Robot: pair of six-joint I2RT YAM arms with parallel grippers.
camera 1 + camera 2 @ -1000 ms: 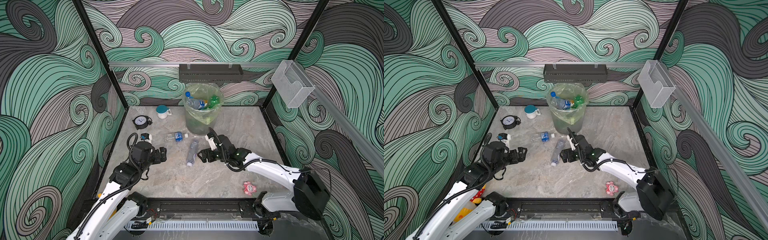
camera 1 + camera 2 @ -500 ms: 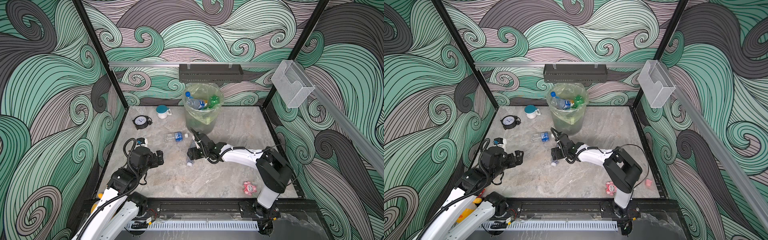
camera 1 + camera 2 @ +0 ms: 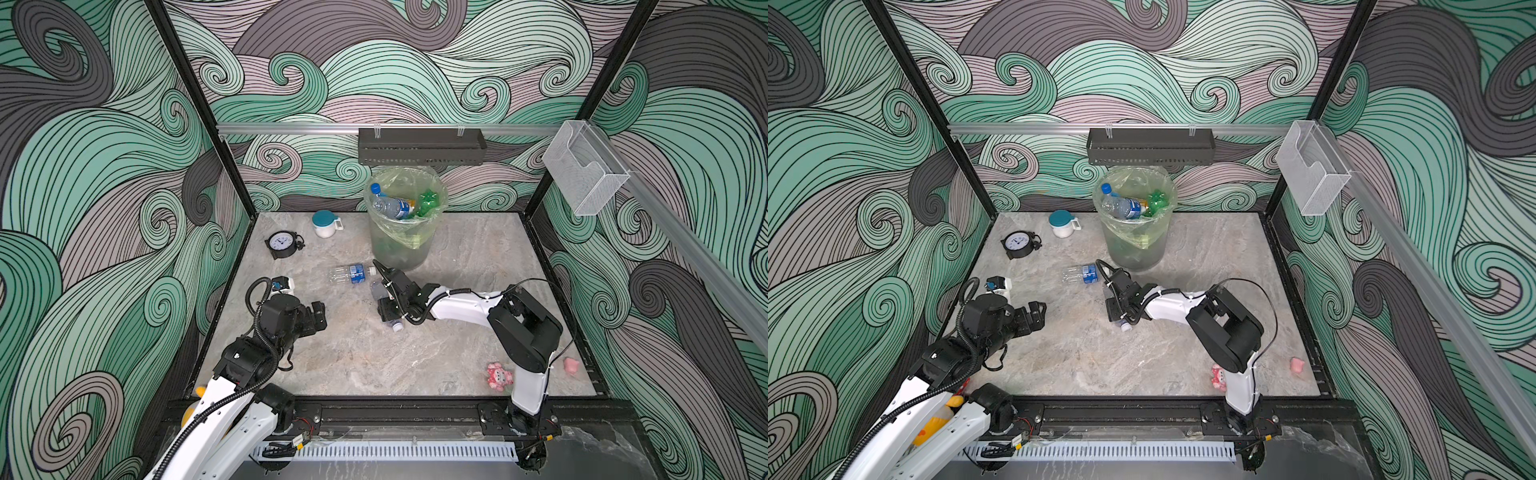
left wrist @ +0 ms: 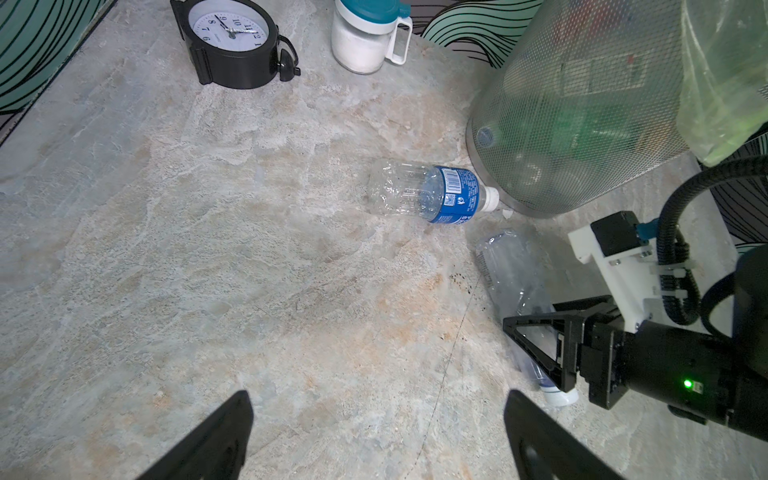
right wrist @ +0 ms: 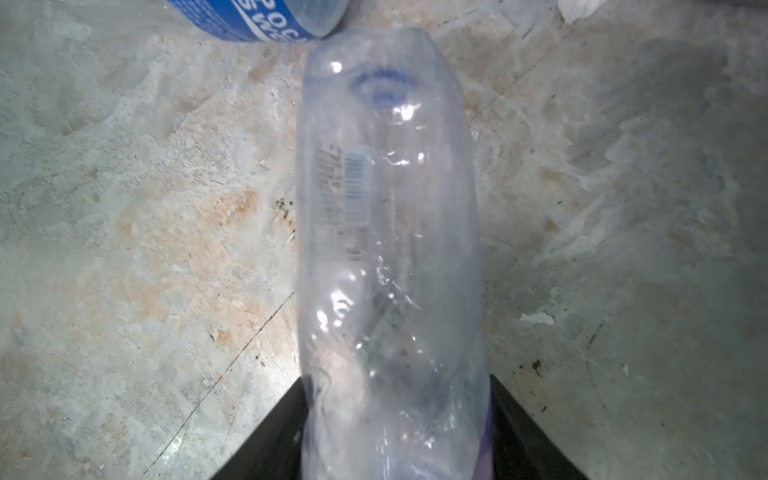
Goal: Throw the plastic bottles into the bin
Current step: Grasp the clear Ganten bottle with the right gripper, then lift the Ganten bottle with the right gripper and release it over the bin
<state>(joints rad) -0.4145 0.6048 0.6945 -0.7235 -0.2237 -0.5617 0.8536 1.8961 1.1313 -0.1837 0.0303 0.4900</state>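
The right gripper has its black jaws pressed against both sides of a crumpled clear plastic bottle, which lies on the marbled grey tabletop just in front of the tall translucent grey bin lined with a yellow-green bag. The left gripper hangs spread wide and empty, well to the left of the bin.

The bin already holds several bottles, with a clear blue-capped bottle and a green bottle on top. I judge that two remain: the gripped one and a clear blue-labelled bottle, its white cap just beside the bin's base. Its label shows "POC". Both carry barcodes, but the fine print is unreadable.
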